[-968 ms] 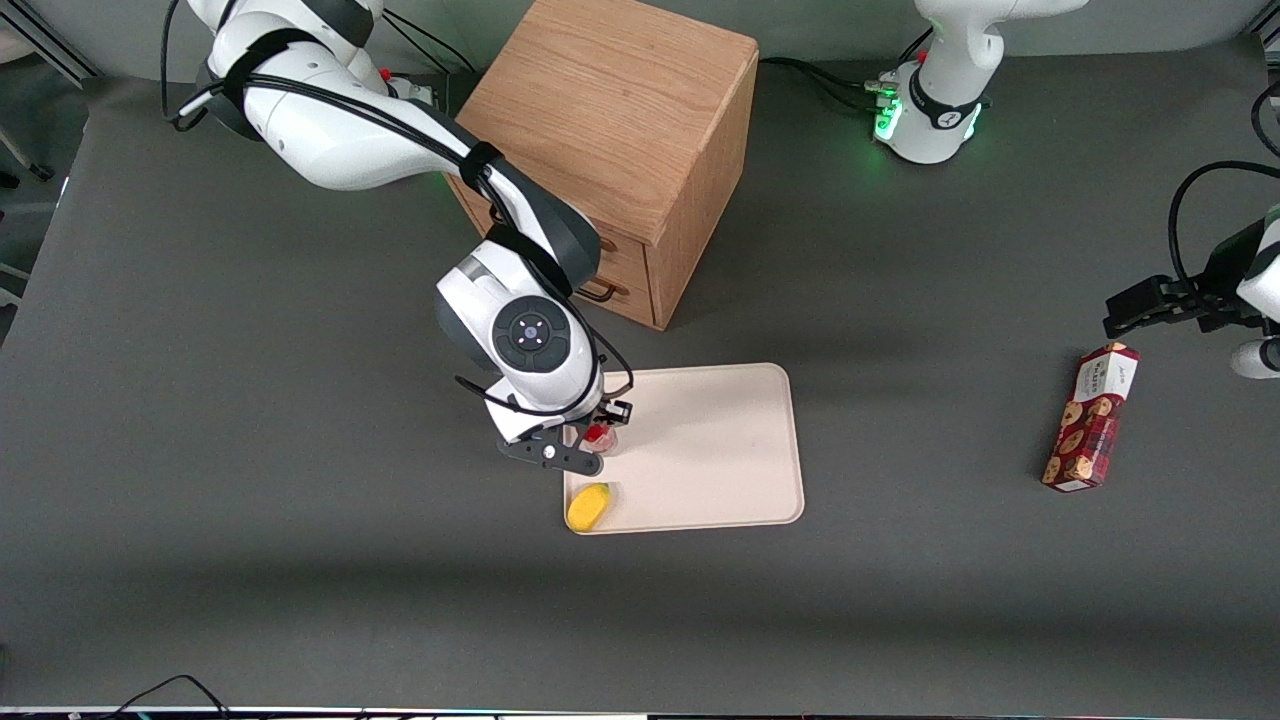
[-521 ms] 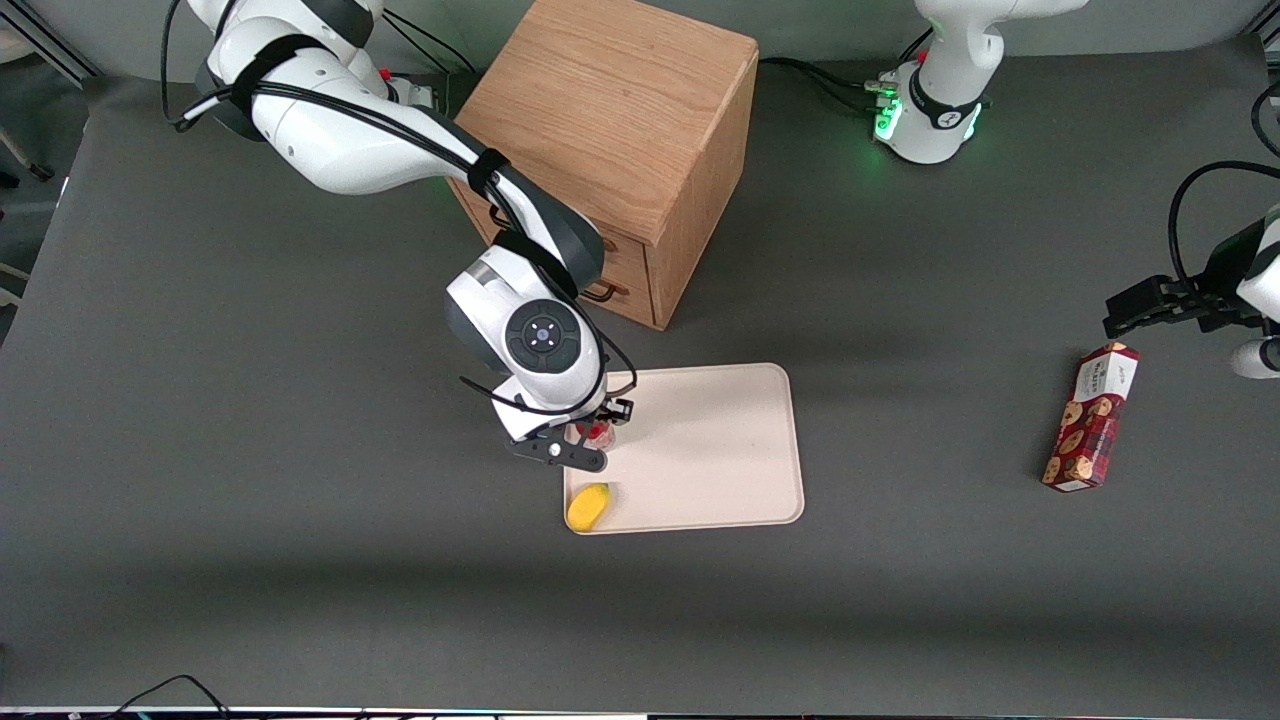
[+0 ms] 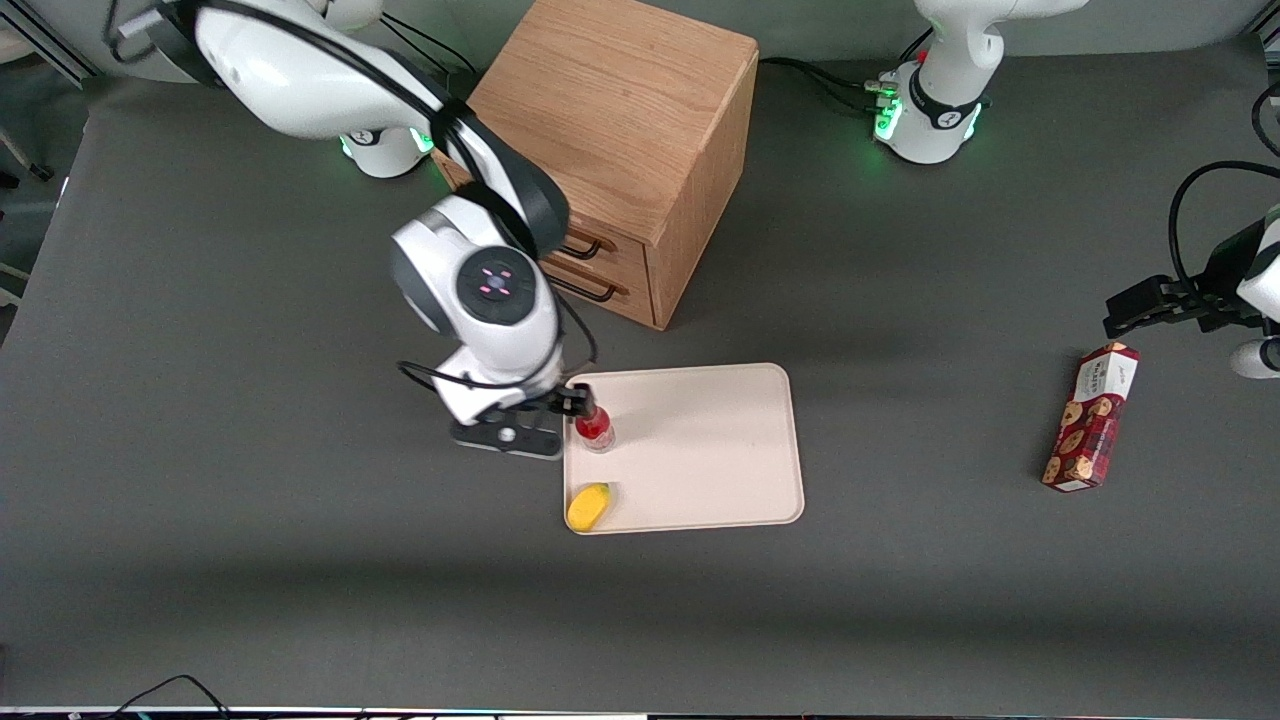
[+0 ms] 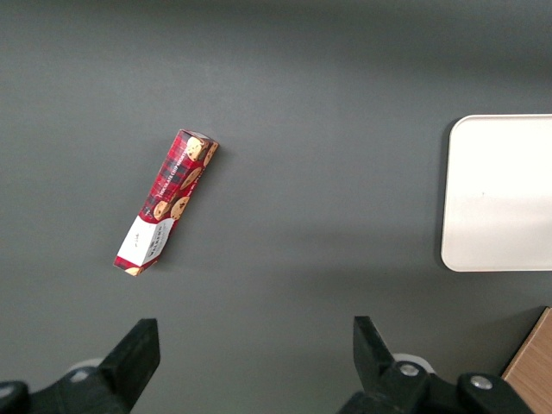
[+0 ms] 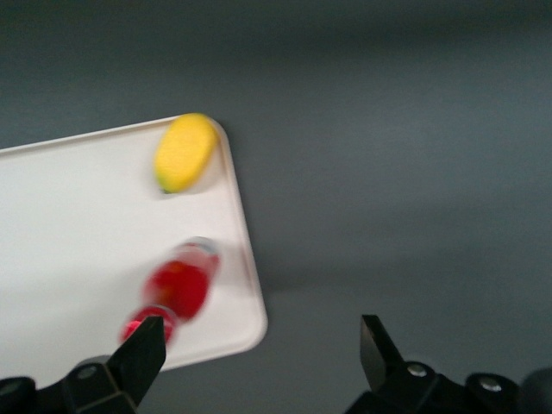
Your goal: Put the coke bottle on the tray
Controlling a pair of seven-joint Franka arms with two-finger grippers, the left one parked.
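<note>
The coke bottle [image 3: 594, 428] [image 5: 177, 289], tiny and red with a red cap, stands upright on the beige tray [image 3: 700, 450] [image 5: 78, 233] close to the rim at the working arm's end. My gripper [image 3: 548, 408] [image 5: 259, 362] hovers open over that rim, just off the bottle and not touching it. One fingertip [image 5: 142, 349] is close by the bottle's cap, the other over bare table. Nothing is between the fingers. The parked arm's wrist view shows the red cookie box and the tray's end [image 4: 500, 190].
A yellow fruit-shaped object [image 3: 588, 506] [image 5: 184, 153] lies in the tray's corner nearer the front camera. The wooden drawer cabinet [image 3: 620, 140] stands farther from the camera than the tray. A red cookie box [image 3: 1090, 416] [image 4: 166, 200] lies toward the parked arm's end.
The gripper, earlier shut round the bottle on the tray, has opened and let it go. It has moved off toward the working arm's end, and the bottle stays standing.
</note>
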